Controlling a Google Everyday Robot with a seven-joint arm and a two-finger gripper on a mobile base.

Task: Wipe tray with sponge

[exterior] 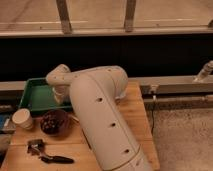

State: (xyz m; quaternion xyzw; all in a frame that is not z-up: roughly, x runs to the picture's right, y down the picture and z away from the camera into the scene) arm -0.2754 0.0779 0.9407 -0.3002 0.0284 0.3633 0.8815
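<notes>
The green tray (34, 95) sits at the back left of the wooden table (135, 117). My white arm (95, 110) reaches across the table, and its wrist bends down into the tray's right part. The gripper (59, 96) is low inside the tray, mostly hidden behind the wrist. A small pale patch shows under the wrist; I cannot tell whether it is the sponge or part of the gripper.
A round dark bowl (52, 122) with dark contents stands in front of the tray. A white cup (22, 119) is to its left. A black-handled tool (52, 159) with a metal head lies at the table's front left. A rail (170, 85) runs behind the table.
</notes>
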